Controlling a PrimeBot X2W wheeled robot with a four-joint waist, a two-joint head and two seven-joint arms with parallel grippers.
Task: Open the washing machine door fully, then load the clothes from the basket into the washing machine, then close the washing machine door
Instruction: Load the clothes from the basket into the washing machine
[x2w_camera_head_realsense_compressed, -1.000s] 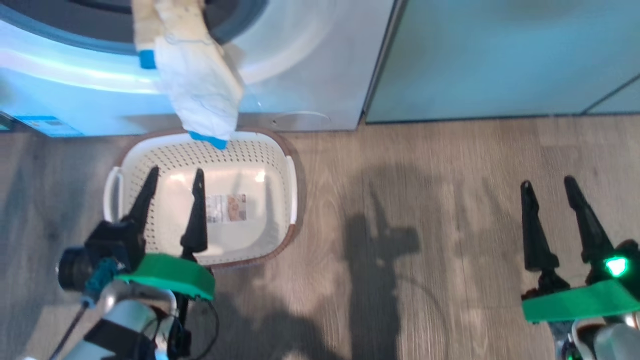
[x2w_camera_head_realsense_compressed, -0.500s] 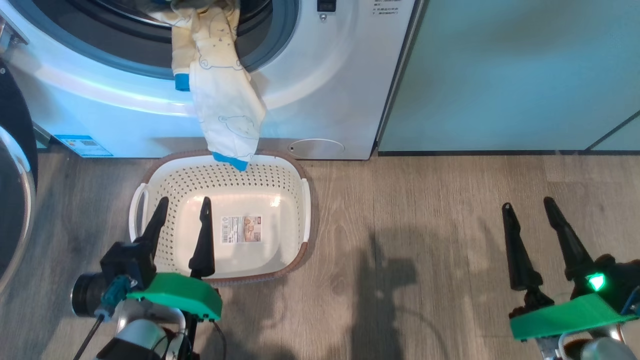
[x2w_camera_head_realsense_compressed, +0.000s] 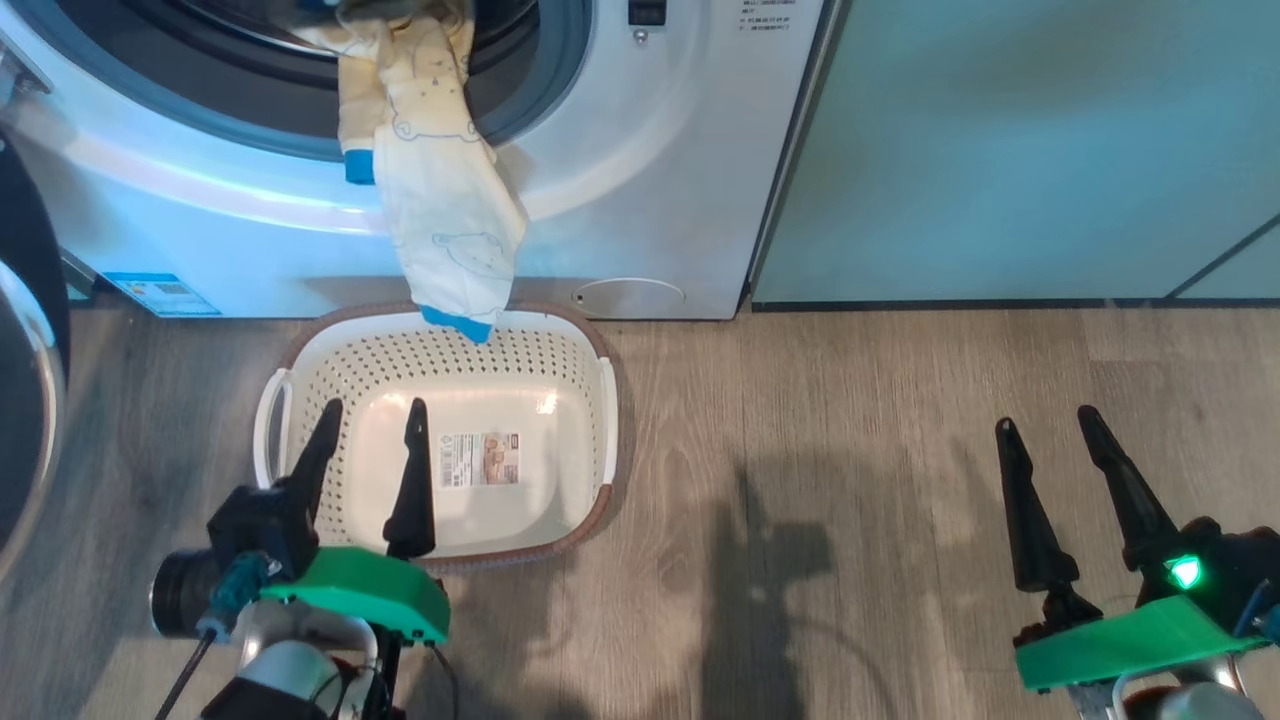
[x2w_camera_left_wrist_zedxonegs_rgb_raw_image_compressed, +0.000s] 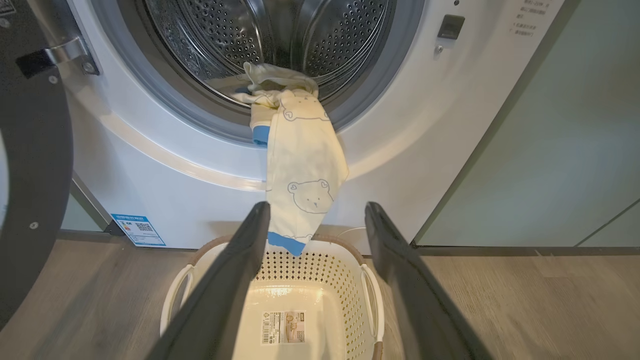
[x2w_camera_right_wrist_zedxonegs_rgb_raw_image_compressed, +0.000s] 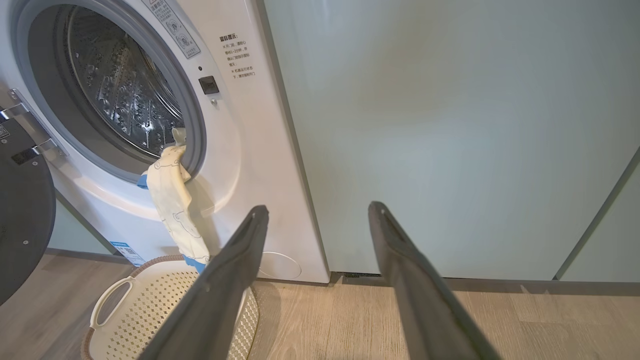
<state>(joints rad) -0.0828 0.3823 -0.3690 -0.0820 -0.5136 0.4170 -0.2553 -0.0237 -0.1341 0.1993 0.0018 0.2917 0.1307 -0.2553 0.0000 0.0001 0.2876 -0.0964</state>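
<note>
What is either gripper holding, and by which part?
Nothing. The left gripper hangs open over the cream-white perforated plastic basket, the right gripper open over the wood floor; the pale yellow garment drapes from the drum untouched.

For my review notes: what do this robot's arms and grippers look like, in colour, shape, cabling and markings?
The left gripper and right gripper each have two long, tapering black fingers above a green plate. The left wrist carries a black cylindrical camera with a teal plug and thin black cable. A green light glows on the right wrist. The left forearm is pale silver.
</note>
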